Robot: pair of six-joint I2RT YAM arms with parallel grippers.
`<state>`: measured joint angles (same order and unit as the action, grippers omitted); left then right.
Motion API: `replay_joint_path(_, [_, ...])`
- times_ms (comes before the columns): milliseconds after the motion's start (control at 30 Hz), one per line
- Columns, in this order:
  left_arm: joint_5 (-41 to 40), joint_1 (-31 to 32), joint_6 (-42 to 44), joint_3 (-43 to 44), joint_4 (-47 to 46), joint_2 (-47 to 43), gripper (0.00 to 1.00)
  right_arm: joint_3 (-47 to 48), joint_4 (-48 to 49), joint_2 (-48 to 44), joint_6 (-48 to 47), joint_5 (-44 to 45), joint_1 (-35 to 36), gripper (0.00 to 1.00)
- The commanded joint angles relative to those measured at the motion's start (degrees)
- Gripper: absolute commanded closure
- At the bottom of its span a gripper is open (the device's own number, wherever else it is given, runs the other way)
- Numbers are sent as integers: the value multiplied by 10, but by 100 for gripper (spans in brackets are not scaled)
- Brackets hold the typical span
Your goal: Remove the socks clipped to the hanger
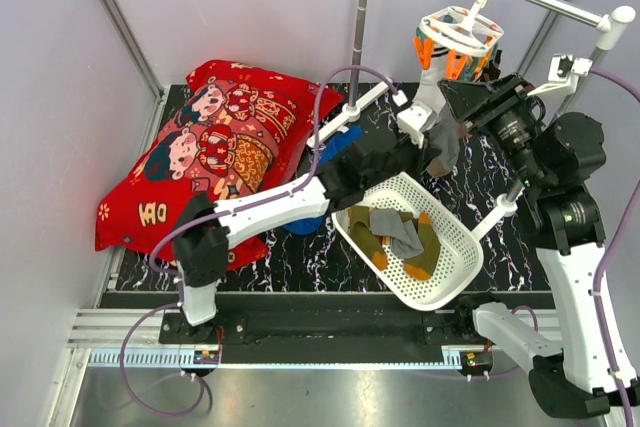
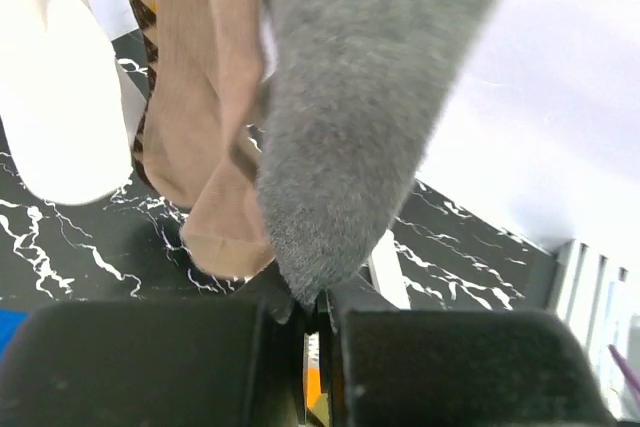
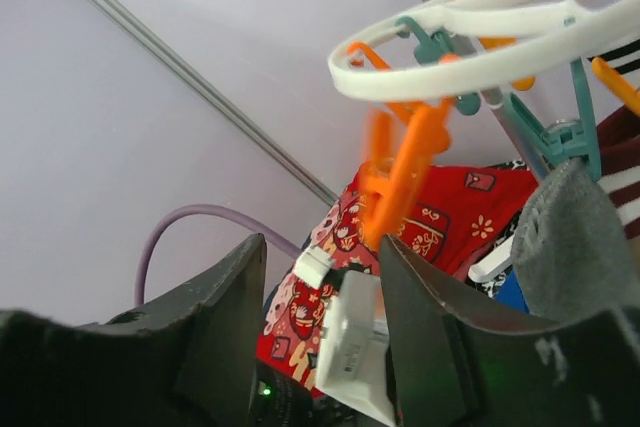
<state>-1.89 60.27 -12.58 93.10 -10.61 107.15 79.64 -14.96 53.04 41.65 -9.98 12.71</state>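
The white ring hanger (image 1: 460, 39) hangs by its hook from a rail, with orange and teal pegs under it. A grey sock (image 2: 350, 127) hangs down, and my left gripper (image 2: 312, 299) is shut on its toe tip. Beside it hang a brown checked sock (image 2: 195, 137) and a white sock (image 2: 60, 97). From above, the left gripper (image 1: 432, 152) sits under the hanger at the grey sock (image 1: 447, 142). My right gripper (image 3: 322, 247) stands open just below the hanger ring (image 3: 470, 47). A blurred orange peg (image 3: 400, 172) dangles above its jaws, untouched. The right gripper (image 1: 478, 97) is close to the hanger's right side.
A white perforated basket (image 1: 455, 272) below the hanger holds olive-green socks with orange toes (image 1: 425, 252) and a grey sock (image 1: 395, 230). A red patterned pillow (image 1: 215, 142) lies at the left, a blue cloth (image 1: 335, 147) beside it. A metal stand pole (image 1: 362, 27) rises behind.
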Motion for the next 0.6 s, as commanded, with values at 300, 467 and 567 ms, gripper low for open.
replay_joint_path(300, [17,4,-21,-40,-56,-91,100,142,-176,5,-171,179,0,37])
replay_joint_path(467, [31,10,-19,-43,-56,-101,100,182,-214,56,-241,228,0,38])
replay_joint_path(567, [36,13,-22,-54,-63,-113,100,192,-226,79,-264,242,0,39])
